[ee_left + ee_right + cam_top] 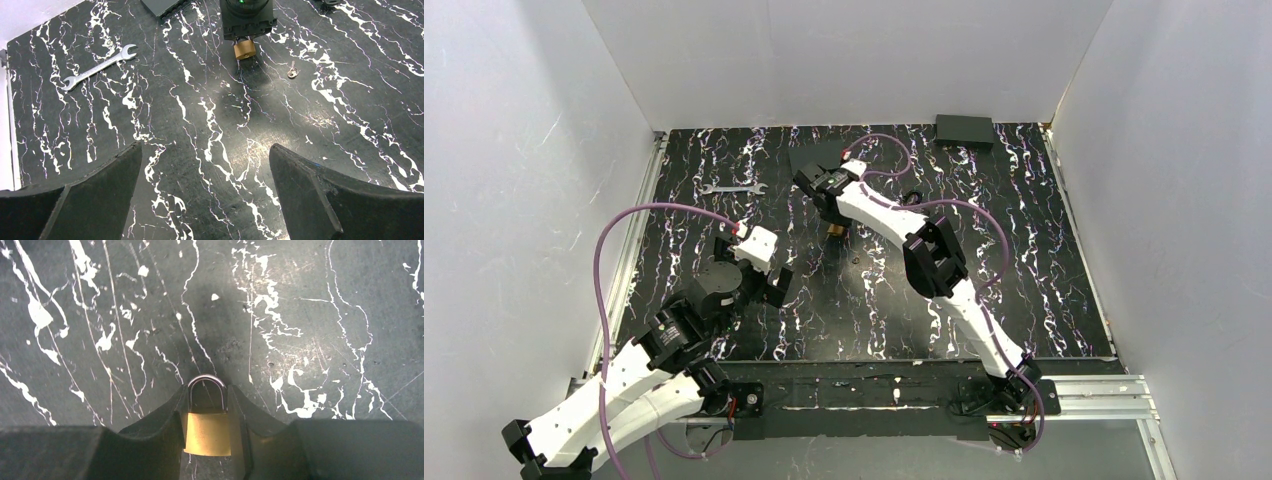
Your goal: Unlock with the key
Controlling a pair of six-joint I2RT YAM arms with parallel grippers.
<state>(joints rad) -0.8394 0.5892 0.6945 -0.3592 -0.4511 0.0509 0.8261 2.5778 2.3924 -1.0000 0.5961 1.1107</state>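
My right gripper (207, 390) is shut on a small brass padlock (209, 432) with a silver shackle and holds it by the sides of its body, shackle pointing away from the wrist. In the top view the padlock (835, 229) hangs under the right gripper (834, 218) near the mat's middle. The key (292, 72) lies flat on the mat just right of the padlock (244, 48) in the left wrist view, as a tiny speck in the top view (856, 258). My left gripper (205, 155) is open and empty, high over the mat, well short of both.
A silver open-ended wrench (734, 188) lies on the black marbled mat (1024, 260) at the far left, also in the left wrist view (99, 66). A dark flat box (964, 131) sits at the back right. White walls enclose the mat.
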